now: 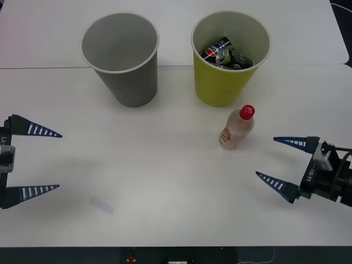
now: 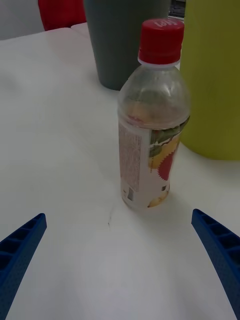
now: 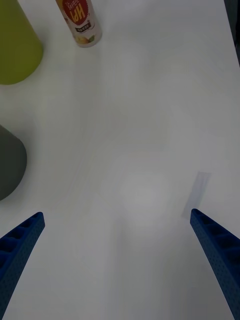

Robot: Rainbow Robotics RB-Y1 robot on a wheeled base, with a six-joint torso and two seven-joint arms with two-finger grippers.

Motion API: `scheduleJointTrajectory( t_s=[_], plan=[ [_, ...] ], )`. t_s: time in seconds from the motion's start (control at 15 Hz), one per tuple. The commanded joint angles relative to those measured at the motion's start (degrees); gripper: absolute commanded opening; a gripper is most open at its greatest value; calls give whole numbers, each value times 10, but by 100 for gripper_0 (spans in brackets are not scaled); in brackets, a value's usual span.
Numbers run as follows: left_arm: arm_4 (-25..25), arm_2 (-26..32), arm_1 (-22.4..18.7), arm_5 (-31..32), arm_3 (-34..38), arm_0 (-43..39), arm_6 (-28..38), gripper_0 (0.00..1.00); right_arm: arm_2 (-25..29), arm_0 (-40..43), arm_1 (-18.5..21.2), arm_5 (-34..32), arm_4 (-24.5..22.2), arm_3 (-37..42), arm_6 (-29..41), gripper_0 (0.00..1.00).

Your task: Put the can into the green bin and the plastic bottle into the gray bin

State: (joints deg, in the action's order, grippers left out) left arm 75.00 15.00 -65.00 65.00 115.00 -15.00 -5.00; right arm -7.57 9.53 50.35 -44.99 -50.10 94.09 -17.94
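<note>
The small clear plastic bottle [image 1: 237,128] with red cap and orange-yellow label stands upright just beside the tapered yellow-green bin [image 1: 225,82]. The right gripper [image 1: 282,163] near it gapes wide, empty. The left gripper [image 1: 48,160], well apart, is likewise spread and empty.

I see the tapered gray bin [image 1: 121,58] left of the yellow-green bin [image 1: 228,60]; the small clear plastic bottle [image 1: 237,127] stands just before the latter, crushed cans [image 1: 226,54] inside it.

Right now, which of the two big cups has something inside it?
The green bin, the one on the robot's right, next to the plastic bottle. A crushed can lies inside it. The gray bin beside it looks empty.
</note>
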Motion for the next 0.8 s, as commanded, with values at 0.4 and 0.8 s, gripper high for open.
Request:
scheduleJointTrajectory(
  t_s=[0.4, 0.8],
  plan=[
    [0, 0, 0, 0, 0, 0, 0, 100, -20, -86, -98, -29, -4, -116, -25, 100],
    [0, 0, 0, 0, 0, 0, 0, 100, -21, -144, -159, -20, -34, -182, -33, 100]
  ],
)
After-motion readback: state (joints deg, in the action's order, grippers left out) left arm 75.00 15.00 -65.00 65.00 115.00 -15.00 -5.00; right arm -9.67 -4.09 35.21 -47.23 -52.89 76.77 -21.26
